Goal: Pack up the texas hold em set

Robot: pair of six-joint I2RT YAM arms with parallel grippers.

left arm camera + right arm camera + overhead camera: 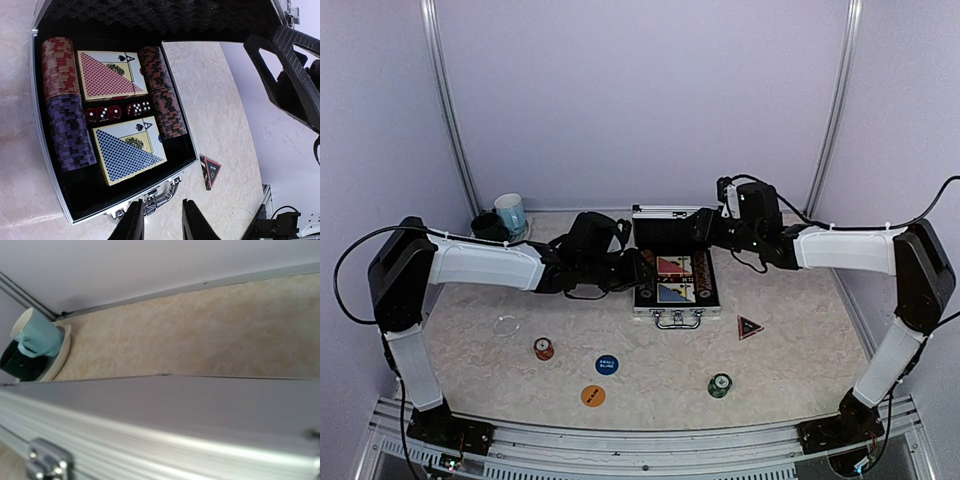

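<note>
Case [670,311] lies open mid-table, handle toward the arms. Left gripper [162,206], fingers slightly apart and empty, hovers by that handle. The loose red chips [544,348] lie on its side, back toward the base. Right gripper [704,227] is at the raised lid; I cannot tell its spread.

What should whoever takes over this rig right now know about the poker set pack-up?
Left gripper: open, empty, above the open case.
Right gripper: at the upright lid; grip unclear.
Done: card decks, dice and chip rows sit in the case.
Left: red chip stack, green chip stack, blue button, orange button and triangular marker lie loose on the table; pack them, then shut the lid.
</note>
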